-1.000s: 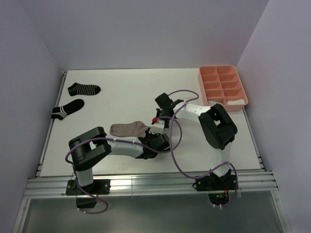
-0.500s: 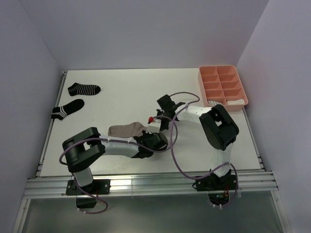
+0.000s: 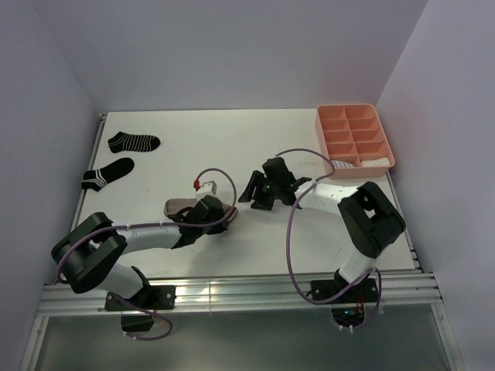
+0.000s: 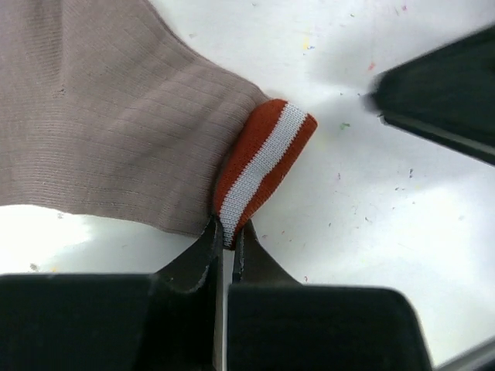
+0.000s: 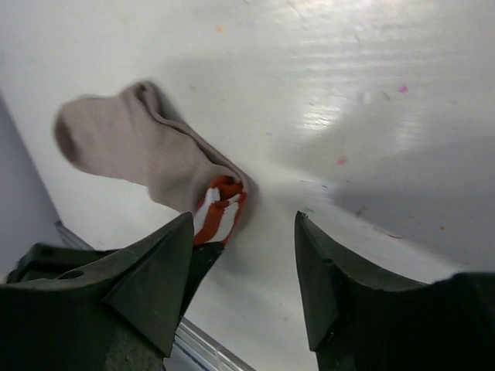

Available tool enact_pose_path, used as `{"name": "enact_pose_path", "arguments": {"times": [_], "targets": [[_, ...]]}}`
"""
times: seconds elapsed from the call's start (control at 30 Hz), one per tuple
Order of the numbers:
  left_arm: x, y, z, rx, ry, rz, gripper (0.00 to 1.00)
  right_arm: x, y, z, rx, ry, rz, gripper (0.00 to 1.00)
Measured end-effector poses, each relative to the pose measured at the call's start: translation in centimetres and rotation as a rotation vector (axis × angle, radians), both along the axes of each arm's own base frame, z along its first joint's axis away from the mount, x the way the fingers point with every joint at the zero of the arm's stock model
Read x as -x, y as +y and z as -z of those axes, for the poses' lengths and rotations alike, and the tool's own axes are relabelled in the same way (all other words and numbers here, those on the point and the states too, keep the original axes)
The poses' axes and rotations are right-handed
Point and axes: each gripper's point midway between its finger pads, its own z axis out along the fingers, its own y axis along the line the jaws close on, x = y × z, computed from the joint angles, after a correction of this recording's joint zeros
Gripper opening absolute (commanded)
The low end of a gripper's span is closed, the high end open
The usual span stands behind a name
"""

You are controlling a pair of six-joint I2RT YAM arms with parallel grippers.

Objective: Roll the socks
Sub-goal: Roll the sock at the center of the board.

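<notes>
**Sock cuff passes from claw to claw**

The taupe sock (image 3: 179,205) lies flat on the table (image 3: 193,154), left of centre and further left than a second ago. The left claw (image 4: 226,232) now pinches its red-white cuff (image 4: 263,166). The right claw (image 5: 244,224) has let go and stands wide nearby.

The taupe sock (image 3: 179,206) lies flat on the table (image 3: 193,131), in its near half and left of centre, with the toe toward the left edge. Its red-white cuff (image 4: 263,166) is bunched into a small fold, and the closed left gripper (image 4: 226,236) pinches the fold's tip. A black white-striped sock (image 3: 133,141) lies flat near the far left corner. A second black white-striped sock (image 3: 108,174) lies by the left edge, apart from the first.
</notes>
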Motion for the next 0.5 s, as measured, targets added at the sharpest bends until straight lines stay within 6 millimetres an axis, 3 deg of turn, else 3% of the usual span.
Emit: {"name": "enact_pose_path", "arguments": {"times": [0.17,0.33,0.5], "targets": [[0.3,1.1,-0.1,0.126,0.061,-0.05,0.01,-0.5,0.4,-1.7,-0.078,-0.084,0.017,0.63],[0.4,1.5,0.0,0.241,0.112,-0.094,0.01,-0.1,2.3,-1.7,-0.13,-0.102,-0.025,0.63],[0.5,2.1,0.0,0.35,0.154,-0.145,0.01,1.8,4.3,-0.9,-0.158,-0.089,-0.093,0.63]]}}
